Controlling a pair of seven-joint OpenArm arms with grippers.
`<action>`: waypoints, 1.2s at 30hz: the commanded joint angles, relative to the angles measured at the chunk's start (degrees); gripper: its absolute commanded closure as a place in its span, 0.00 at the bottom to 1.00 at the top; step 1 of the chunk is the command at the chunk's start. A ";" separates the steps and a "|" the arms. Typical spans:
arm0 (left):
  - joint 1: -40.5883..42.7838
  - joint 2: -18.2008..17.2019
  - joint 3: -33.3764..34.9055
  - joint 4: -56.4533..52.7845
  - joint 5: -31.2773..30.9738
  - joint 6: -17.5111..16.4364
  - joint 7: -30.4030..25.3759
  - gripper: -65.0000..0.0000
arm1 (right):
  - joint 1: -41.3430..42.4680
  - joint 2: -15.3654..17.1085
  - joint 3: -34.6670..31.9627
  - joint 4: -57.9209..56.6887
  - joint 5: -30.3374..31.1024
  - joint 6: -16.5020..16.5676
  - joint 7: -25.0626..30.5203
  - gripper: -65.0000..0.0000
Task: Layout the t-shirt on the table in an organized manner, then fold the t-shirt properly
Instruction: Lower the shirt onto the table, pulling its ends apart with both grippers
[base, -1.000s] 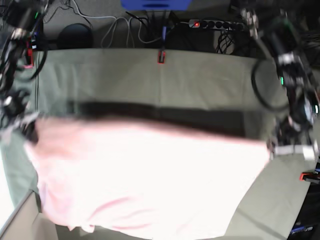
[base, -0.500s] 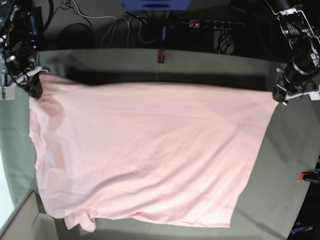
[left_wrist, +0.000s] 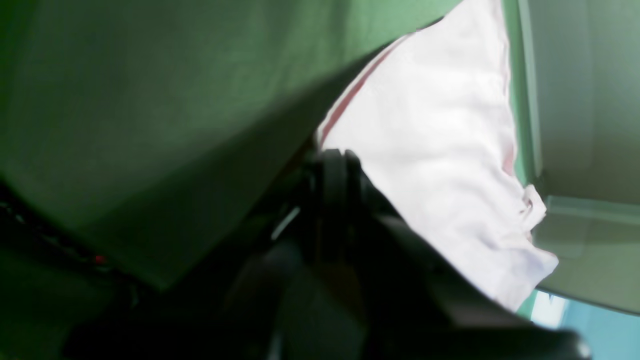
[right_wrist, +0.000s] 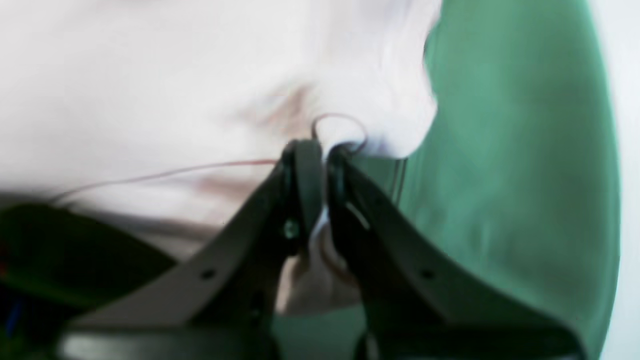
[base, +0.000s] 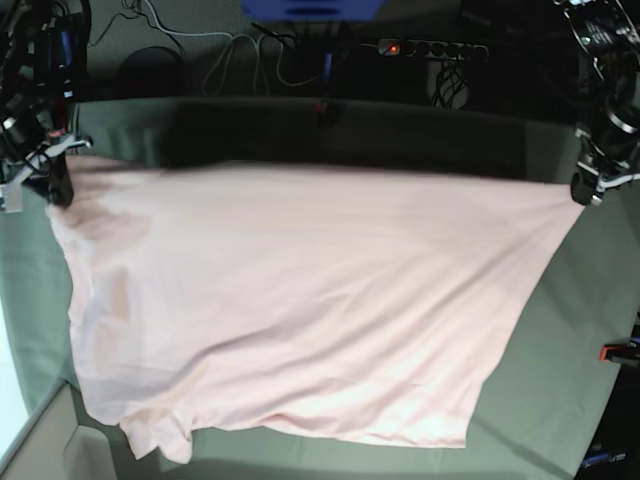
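Observation:
The pale pink t-shirt (base: 300, 310) hangs stretched above the grey-green table (base: 590, 330), plain side up; no lettering shows. The right-wrist arm's gripper (base: 55, 185) at the base view's left is shut on one upper corner of the t-shirt (right_wrist: 200, 75); in the right wrist view the gripper (right_wrist: 320, 150) pinches the hem. The left-wrist arm's gripper (base: 585, 190) at the base view's right is shut on the other upper corner. In the left wrist view the gripper (left_wrist: 335, 160) is dark and blurred against the t-shirt (left_wrist: 440, 150). The lower edge droops to the table's near side.
A red clamp (base: 618, 352) sits at the table's right edge. Cables and a power strip (base: 430, 48) lie on the floor behind the table. A pale box edge (base: 40, 440) shows at the near left corner.
Both grippers have moved apart and towards the table's sides with the shirt corners. The top edge is pulled tauter and the shirt is wider spread; its shadow lies on the far table.

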 joint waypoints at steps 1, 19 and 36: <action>0.89 -0.84 -0.92 1.07 -1.46 0.36 -1.12 1.00 | 0.47 1.50 0.72 0.82 1.07 -0.05 0.71 1.00; -1.13 0.04 -0.30 -4.91 -0.94 0.36 -1.12 1.00 | 13.66 8.10 -12.11 -19.31 0.98 -0.05 -0.25 0.70; -1.04 -0.05 1.28 -4.91 -0.94 0.36 -1.12 1.00 | 4.95 3.44 4.24 -8.50 1.07 -0.05 0.10 0.32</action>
